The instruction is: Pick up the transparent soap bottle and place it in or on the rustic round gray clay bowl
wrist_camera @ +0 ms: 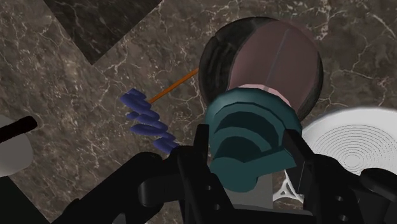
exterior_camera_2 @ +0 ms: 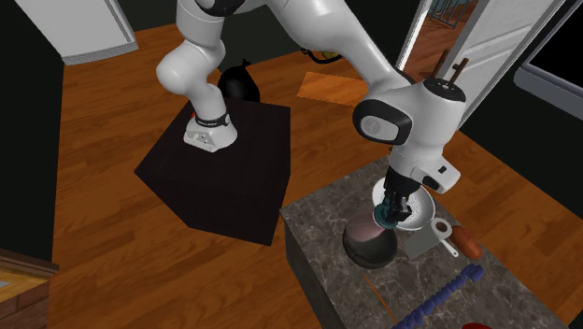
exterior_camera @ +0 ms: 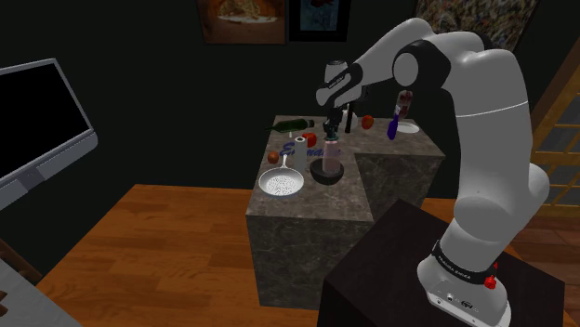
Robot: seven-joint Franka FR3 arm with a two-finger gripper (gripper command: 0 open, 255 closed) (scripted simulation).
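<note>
**Desk:** What are you getting of the surface and the room?

**Me:** I'm looking down on a dark veined stone counter point(exterior_camera: 307, 209) standing on a wooden floor point(exterior_camera: 158, 232), with the black stand point(exterior_camera: 390, 269) sitting close by its corner. Dark walls are closing in behind it. Framed pictures point(exterior_camera: 242, 19) are hanging up there, and a monitor point(exterior_camera: 42, 121) is showing at the shoulder view's left. On the counter a white strainer point(exterior_camera: 282, 183) is lying just beside the bowl point(exterior_camera: 327, 171). A green bottle point(exterior_camera: 291, 124) is lying on its side further back. A blue brush point(wrist_camera: 147, 118) with an orange handle is lying near the bowl, apart from the strainer.

**Desk:** Anything you're struggling with?

**Me:** The red round things point(exterior_camera: 368, 121) towards the back of the counter are reading too small for me to name. The arm is covering part of the far end. In the wrist view the bottle's top is blocking part of the bowl. I'm not managing to tell whether the bottle's base is touching the bowl or hanging just above it.

**Desk:** And the pincer?

**Me:** The pincer point(wrist_camera: 251, 149) is clamping the soap bottle point(wrist_camera: 270, 67) by its teal pump top. The black fingers point(wrist_camera: 201, 156) are pressing on either side, parted only by that top's width. The bottle's pinkish see-through body is hanging down from them, directly over the dark round bowl's opening.
</note>
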